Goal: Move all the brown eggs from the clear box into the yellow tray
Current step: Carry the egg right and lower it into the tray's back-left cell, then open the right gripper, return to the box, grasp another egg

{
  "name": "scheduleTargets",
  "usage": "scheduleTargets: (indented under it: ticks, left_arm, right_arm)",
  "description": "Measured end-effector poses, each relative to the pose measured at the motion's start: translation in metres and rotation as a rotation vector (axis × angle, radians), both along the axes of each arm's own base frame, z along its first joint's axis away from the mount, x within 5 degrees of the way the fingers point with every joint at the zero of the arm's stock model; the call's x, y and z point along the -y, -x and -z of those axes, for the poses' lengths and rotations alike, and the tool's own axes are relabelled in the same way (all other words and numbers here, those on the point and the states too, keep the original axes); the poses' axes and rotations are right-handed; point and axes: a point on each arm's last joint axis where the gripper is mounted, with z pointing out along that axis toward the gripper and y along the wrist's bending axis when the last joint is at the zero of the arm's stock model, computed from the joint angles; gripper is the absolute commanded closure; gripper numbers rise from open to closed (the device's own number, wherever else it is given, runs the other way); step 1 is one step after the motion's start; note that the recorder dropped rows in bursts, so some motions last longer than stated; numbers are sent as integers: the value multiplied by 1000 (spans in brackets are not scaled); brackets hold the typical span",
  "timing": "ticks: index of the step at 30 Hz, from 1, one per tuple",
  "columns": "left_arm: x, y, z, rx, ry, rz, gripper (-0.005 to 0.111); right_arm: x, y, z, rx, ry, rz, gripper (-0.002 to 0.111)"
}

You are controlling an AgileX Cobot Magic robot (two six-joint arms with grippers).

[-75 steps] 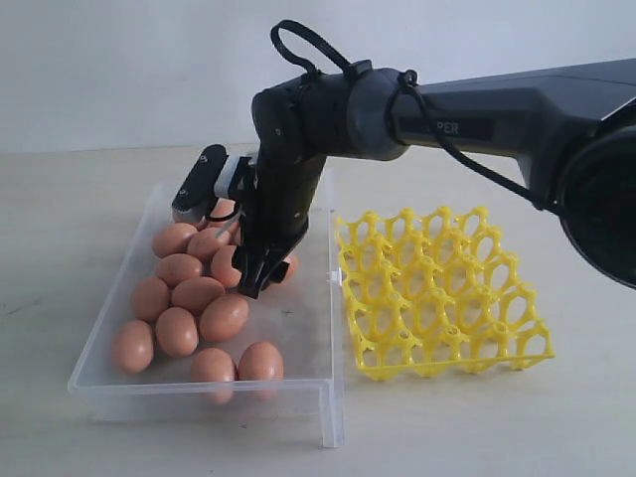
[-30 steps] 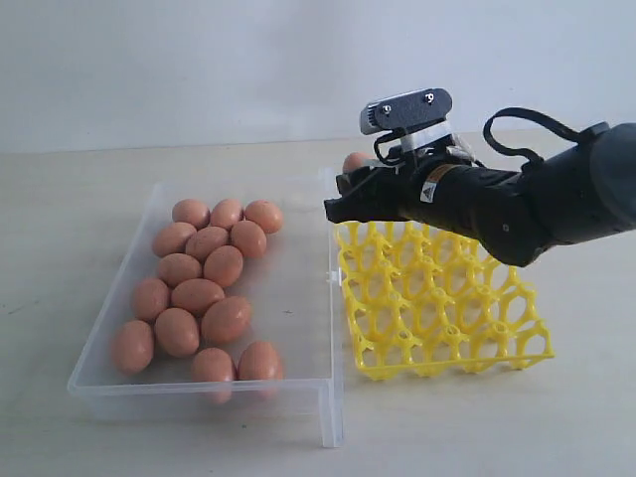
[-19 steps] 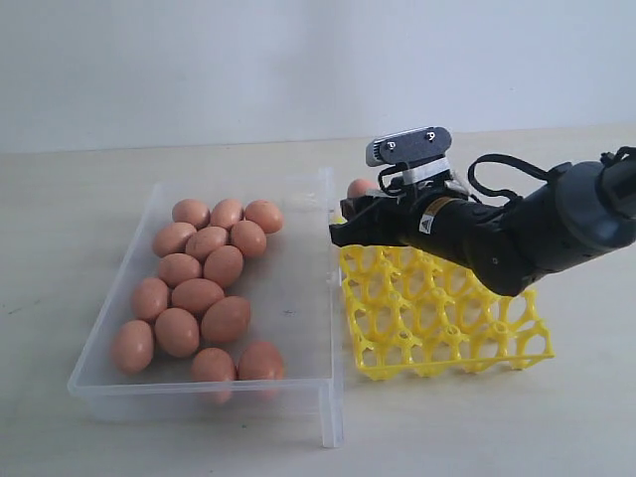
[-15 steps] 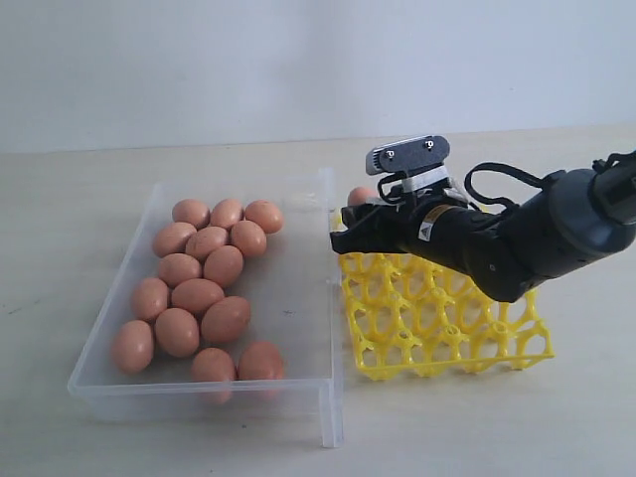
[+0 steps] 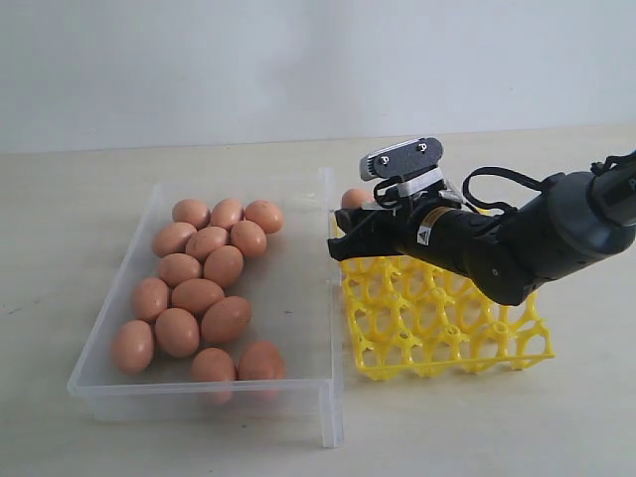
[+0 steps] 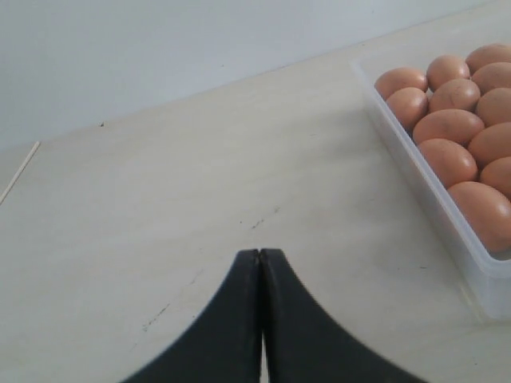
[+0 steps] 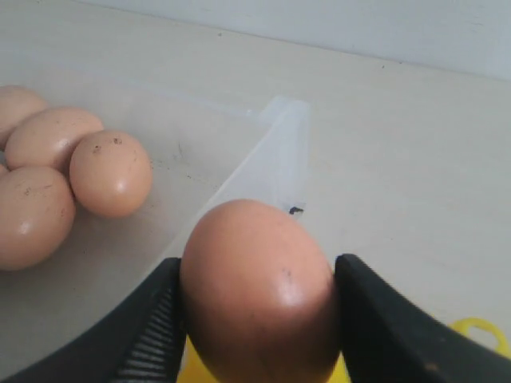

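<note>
From my remote station this looks to me like a robot test bench in a lab, not a home. The table [image 5: 99,427] is a pale wood-look surface with small dark scuff marks [image 6: 255,223], and behind it stands a plain white wall [image 5: 199,70]. A black robot arm [image 5: 537,238] reaches over staged props: a clear box [image 5: 298,288] of eggs [image 5: 199,295] and a yellow tray [image 5: 437,338].

right hand [image 7: 263,319] with egg [image 7: 255,279], carried from clear box [image 5: 293,298] to yellow tray [image 5: 447,328]
</note>
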Motion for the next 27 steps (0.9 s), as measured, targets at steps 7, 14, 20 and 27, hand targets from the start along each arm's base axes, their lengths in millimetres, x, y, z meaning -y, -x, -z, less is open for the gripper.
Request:
scheduleTargets:
  ticks: [7, 14, 20, 27]
  left_arm:
    - [0, 0, 0, 0, 0, 0, 107]
    - [0, 0, 0, 0, 0, 0, 107]
    - [0, 0, 0, 0, 0, 0, 107]
    - [0, 0, 0, 0, 0, 0, 107]
  right_arm:
    - [1, 0, 0, 0, 1, 0, 52]
    - [-1, -6, -4, 8, 1, 4, 40]
    - [1, -5, -4, -34, 37, 7, 41]
    - [9, 6, -64, -42, 106, 16, 70]
